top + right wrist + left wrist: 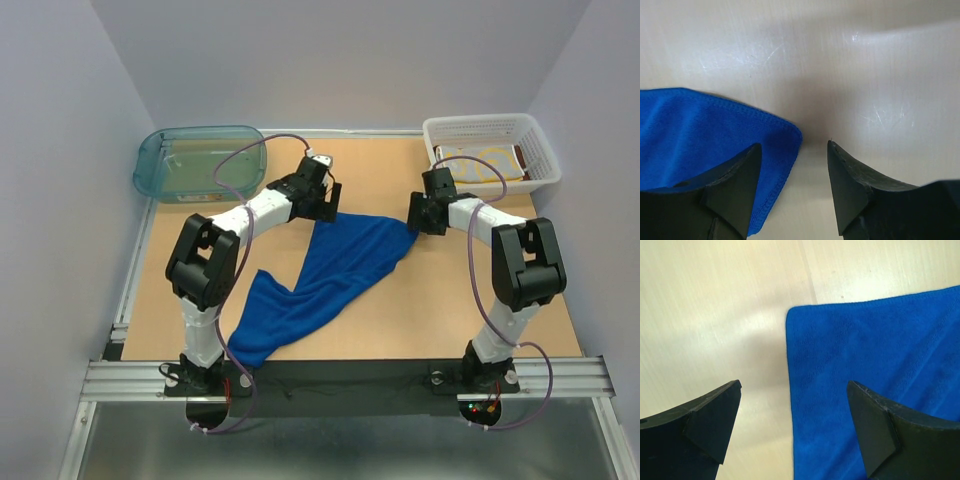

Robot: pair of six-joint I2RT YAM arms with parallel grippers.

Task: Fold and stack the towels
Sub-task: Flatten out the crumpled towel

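A bright blue towel [325, 280] lies spread and rumpled on the table, its near end hanging by the front edge. My left gripper [322, 210] is open above the towel's far left corner [850, 365]; the corner lies between its fingers. My right gripper [420, 222] is open above the towel's far right corner [715, 130], which lies between its fingers. A yellow patterned towel [478, 165] and a rust-brown towel [521, 157] lie in the white basket.
A teal tub [198, 162] stands at the back left. A white basket [492, 133] stands at the back right. Bare table [470, 300] shows to the right of the towel.
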